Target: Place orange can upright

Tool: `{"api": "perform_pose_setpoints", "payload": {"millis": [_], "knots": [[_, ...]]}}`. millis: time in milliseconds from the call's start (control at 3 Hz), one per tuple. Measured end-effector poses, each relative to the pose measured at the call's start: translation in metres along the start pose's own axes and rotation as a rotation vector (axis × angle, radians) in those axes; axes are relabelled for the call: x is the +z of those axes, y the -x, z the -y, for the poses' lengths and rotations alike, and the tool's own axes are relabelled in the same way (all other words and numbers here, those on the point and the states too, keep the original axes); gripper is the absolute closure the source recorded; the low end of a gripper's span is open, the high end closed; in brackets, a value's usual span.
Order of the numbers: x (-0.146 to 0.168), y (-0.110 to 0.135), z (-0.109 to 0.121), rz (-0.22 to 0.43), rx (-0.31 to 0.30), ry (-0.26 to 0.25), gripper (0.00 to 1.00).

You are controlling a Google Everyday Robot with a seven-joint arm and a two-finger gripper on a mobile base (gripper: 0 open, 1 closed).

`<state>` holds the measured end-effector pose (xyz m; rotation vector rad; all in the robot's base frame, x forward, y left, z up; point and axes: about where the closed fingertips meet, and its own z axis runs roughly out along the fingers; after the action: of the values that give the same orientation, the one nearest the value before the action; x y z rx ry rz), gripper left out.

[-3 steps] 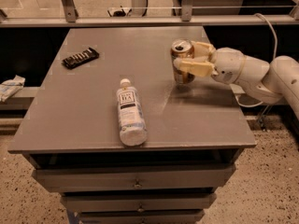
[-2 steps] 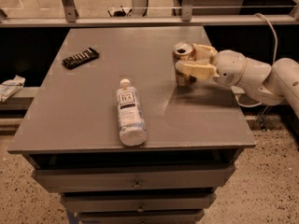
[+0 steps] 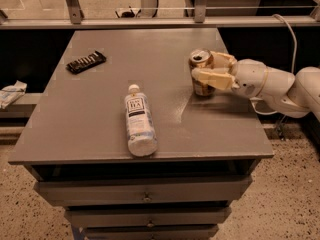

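**Orange can standing, gripper around it**

A grey table top (image 3: 100,109) sits over a stack of drawers (image 3: 115,191) on a speckled floor, with a metal rail running along the far side.

Camera view: the orange can (image 3: 202,88) stands upright on the right part of the table, towards the far edge, with its opened silver top facing up. The gripper (image 3: 201,67) reaches in from the right on a pale arm (image 3: 265,81). Its cream fingers (image 3: 210,77) lie one on the near side and one on the far side of the can, opened wider than the can, so the hand is around the can but not gripping it. The can's base appears to rest on the table.

Near the middle of the table a clear tea bottle (image 3: 137,124) lies on its side, white cap pointing to the far side and base towards the near edge, well apart from the can. A dark flat oblong object (image 3: 86,62) lies at the far left. Off the table to the left, something white and crumpled (image 3: 10,93) rests on a ledge.
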<state>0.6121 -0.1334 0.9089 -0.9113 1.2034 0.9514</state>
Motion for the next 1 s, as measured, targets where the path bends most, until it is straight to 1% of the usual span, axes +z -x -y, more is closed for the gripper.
{"api": "perform_pose_setpoints", "payload": {"millis": [333, 667, 1000], "knots": [[-0.0006, -0.0054, -0.0027, -0.007, 0.010, -0.009, 0.01], [-0.0016, -0.0092, -0.0039, -0.018, 0.014, -0.014, 0.00], [-0.0089, -0.0100, -0.0053, -0.049, 0.016, -0.015, 0.00]]}}
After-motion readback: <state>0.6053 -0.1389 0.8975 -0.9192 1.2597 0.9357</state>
